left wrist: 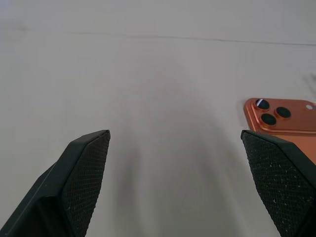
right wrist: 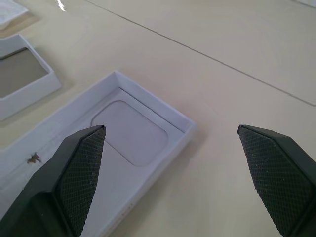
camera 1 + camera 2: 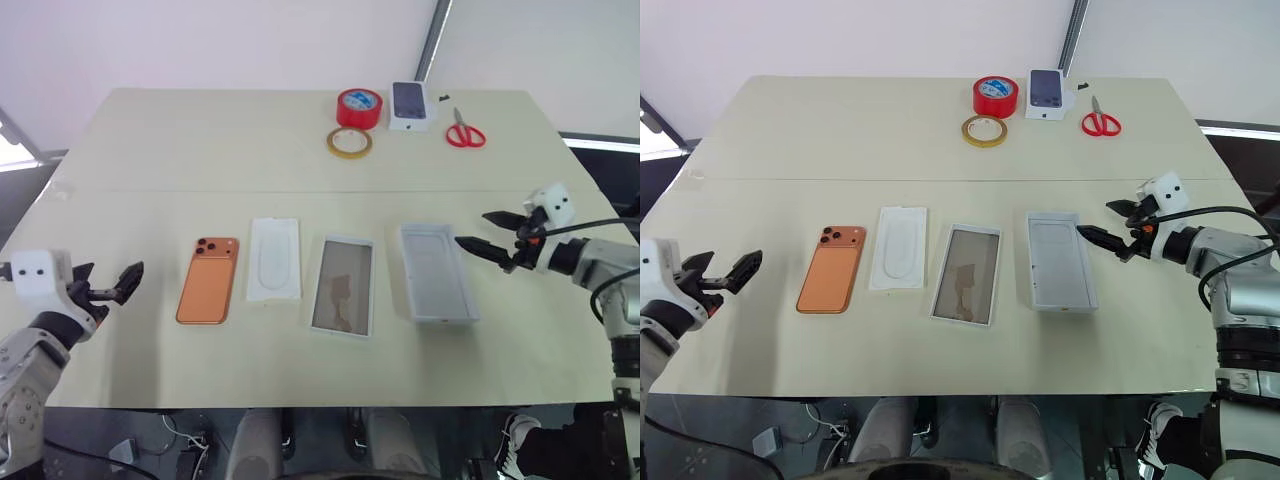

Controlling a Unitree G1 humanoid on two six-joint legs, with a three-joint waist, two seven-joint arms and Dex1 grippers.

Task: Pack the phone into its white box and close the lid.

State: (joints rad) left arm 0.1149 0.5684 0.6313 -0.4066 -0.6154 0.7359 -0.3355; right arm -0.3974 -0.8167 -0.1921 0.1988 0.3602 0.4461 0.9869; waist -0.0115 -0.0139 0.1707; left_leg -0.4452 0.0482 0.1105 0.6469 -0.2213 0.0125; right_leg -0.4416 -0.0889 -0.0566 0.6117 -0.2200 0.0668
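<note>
The orange phone [image 3: 208, 280] lies back up on the table's left part, its camera cluster at the far corner, also seen in the left wrist view [image 1: 281, 116]. Right of it lies a thin white insert [image 3: 274, 260], then the white box [image 3: 342, 286] with its grey-brown floor, then the lid [image 3: 437, 272] resting white inner face up. My left gripper [image 3: 108, 280] hovers open to the left of the phone, apart from it. My right gripper [image 3: 475, 228] hovers open just right of the lid's far end [image 2: 123, 148], holding nothing.
At the far edge of the cream table [image 3: 200, 150] sit a red tape roll [image 3: 359, 106], a yellowish tape ring [image 3: 349, 142], a small white box with a dark phone picture [image 3: 411, 104] and red scissors [image 3: 465, 133].
</note>
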